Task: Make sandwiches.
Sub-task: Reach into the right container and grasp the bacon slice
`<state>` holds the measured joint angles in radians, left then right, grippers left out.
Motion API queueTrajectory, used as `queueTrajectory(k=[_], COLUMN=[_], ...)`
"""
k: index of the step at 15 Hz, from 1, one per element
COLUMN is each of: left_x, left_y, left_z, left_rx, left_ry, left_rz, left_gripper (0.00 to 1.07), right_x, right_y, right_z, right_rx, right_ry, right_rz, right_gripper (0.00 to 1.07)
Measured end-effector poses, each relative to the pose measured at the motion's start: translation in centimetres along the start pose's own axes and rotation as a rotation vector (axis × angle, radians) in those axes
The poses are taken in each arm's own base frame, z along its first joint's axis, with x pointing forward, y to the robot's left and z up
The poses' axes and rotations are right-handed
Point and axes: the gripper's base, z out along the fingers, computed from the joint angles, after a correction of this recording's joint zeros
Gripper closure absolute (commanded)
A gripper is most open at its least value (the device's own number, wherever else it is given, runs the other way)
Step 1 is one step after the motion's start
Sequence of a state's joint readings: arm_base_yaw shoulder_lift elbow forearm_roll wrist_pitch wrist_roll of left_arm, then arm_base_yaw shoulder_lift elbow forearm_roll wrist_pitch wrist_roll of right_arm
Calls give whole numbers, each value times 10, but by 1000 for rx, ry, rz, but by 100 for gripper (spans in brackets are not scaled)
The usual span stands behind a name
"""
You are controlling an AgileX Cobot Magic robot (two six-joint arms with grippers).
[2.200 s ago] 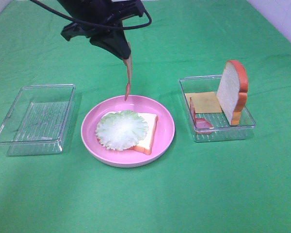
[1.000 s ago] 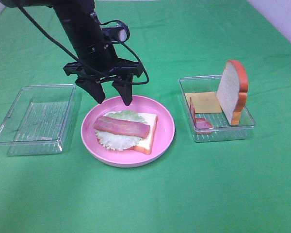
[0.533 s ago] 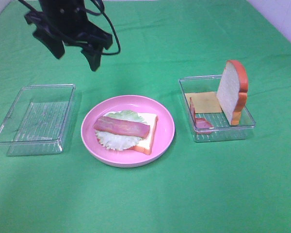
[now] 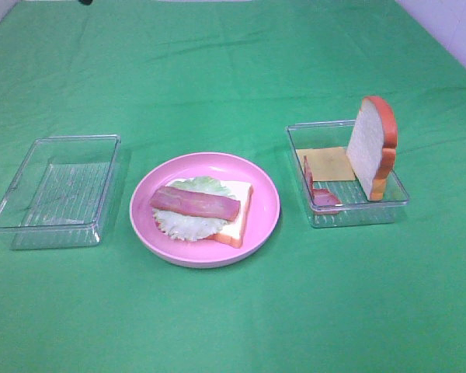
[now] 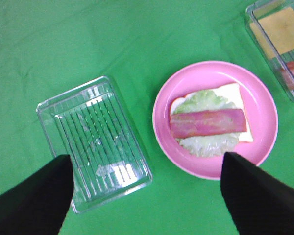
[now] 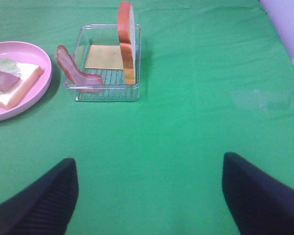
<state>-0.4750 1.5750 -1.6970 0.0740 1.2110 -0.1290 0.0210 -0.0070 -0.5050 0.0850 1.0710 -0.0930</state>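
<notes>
A half-built sandwich lies on the pink plate [image 4: 266,194]: a white bread slice [image 4: 238,216], a lettuce leaf [image 4: 177,226] and one bacon strip [image 4: 196,203] on top. It also shows in the left wrist view, with the bacon strip [image 5: 208,122] across the lettuce. The clear box [image 4: 357,213] on the right holds a yellow cheese square [image 4: 330,163], more bacon [image 4: 323,196] and an upright bread slice [image 4: 373,148]. My left gripper [image 5: 147,205] is open and empty, high up at the far back left. My right gripper [image 6: 149,196] is open and empty, over bare cloth, away from that box [image 6: 105,91].
An empty clear box [image 4: 58,190] stands left of the plate on the green cloth; it also shows in the left wrist view [image 5: 93,142]. Neither arm shows in the exterior high view.
The left gripper let go of the bacon strip on the lettuce, rose, moved back to the far left and left the exterior high view.
</notes>
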Motion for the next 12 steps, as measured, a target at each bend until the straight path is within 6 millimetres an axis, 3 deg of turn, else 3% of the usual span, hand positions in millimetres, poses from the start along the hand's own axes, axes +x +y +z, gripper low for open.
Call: queueTrajectory(k=[2,7,11,12], left_x=[23,123,180,202], left_y=[3,14,21,23], left_z=[-10,-25,-36,-41], left_rx=[-2,-13,-1,6], left_ry=[22,135,67,5], left_rz=[2,9,7,6], left_gripper=[29,29,29,29], right_x=[0,0,0,-1], right_y=[0,0,-1,-1], right_z=[0,0,0,1], right_rx=[0,0,11,11], right_ry=[0,0,-2,5], right_rz=[0,0,-5,-4], right_gripper=[31,31,31,31])
